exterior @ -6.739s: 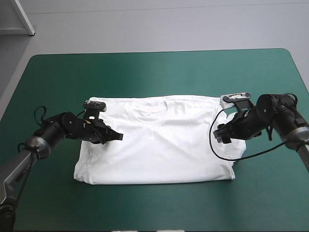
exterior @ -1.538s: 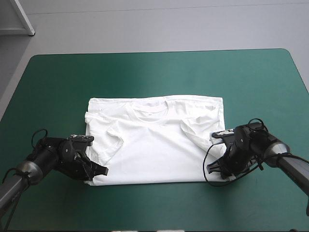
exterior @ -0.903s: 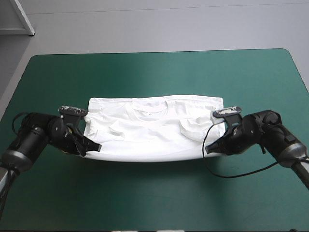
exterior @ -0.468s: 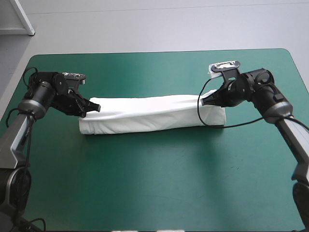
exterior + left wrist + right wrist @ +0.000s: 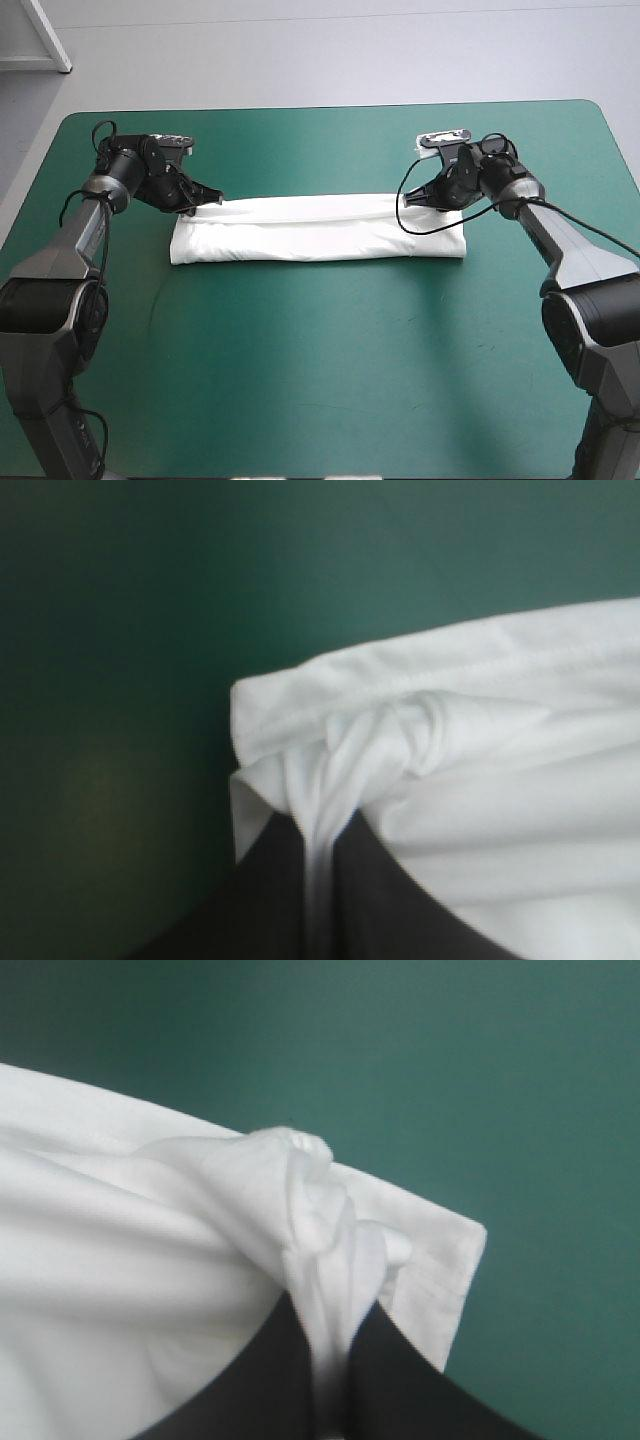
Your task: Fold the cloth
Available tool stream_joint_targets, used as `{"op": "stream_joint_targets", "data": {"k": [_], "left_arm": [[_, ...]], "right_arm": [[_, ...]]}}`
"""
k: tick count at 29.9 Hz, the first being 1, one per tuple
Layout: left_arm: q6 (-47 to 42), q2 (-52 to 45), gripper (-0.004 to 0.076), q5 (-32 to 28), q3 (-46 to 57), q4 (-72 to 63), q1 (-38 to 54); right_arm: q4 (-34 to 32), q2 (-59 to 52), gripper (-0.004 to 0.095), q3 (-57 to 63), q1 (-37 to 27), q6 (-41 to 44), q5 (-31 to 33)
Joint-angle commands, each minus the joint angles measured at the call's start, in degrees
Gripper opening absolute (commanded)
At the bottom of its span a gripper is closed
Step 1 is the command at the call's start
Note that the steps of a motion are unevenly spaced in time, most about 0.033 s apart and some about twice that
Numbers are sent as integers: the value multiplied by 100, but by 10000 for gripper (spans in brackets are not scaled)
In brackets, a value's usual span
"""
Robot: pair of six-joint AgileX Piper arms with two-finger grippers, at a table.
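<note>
Your T-shirt (image 5: 320, 228) lies as a long, narrow band across the teal-green worktop (image 5: 320, 380), a little beyond its middle, with the top layer held up at both ends. Your left jaws sit at the band's far left corner and your right jaws at its far right corner. Each pair is closed on a pinch of cloth: in the left wrist view a thin strip of the T-shirt (image 5: 500, 730) runs down between the two black fingers (image 5: 265, 905), and in the right wrist view a gathered knot of the T-shirt (image 5: 120, 1260) is squeezed between that arm's fingers (image 5: 420, 1385). By the look of it, you are at the end of a lengthwise fold, with the carried edge laid over the layer beneath and not yet let go. Your next move is likely the release. Open both pairs together and draw them straight back and up, so the bunched corners drop without dragging the top layer askew. After that, the band looks ready to be folded across its length.
</note>
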Motion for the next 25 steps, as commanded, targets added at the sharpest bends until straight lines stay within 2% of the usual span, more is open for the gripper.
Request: {"op": "stream_joint_targets", "data": {"k": [1,3,7,9,11,17,20,22,25], "left_arm": [[-8,-193,27,-503,-210,106,44],[-50,-169,96,-516,-210,91,44],[-51,-277,302,-389,-250,104,44],[-51,-383,381,-255,-366,115,44],[-51,-501,431,-59,-563,115,44],[-249,-859,433,586,-1419,-74,33],[-222,-939,388,1007,-1581,-751,22],[-136,-940,310,1182,-1570,-1122,-71],[61,-891,145,1157,-1396,-1309,-399]], "right_arm": [[104,-155,99,-191,-61,-43,-415],[190,-156,266,-204,-61,-90,-517],[243,-223,628,-358,-61,-30,-453],[243,-364,739,-426,-61,-30,-416],[243,-583,770,-459,-61,-30,-401],[-73,-1314,768,-459,-61,-10,-236],[-179,-1570,768,-447,-144,-8,3],[-157,-1654,768,-407,-265,-20,173],[-45,-1727,768,-254,-471,-102,383]]}}
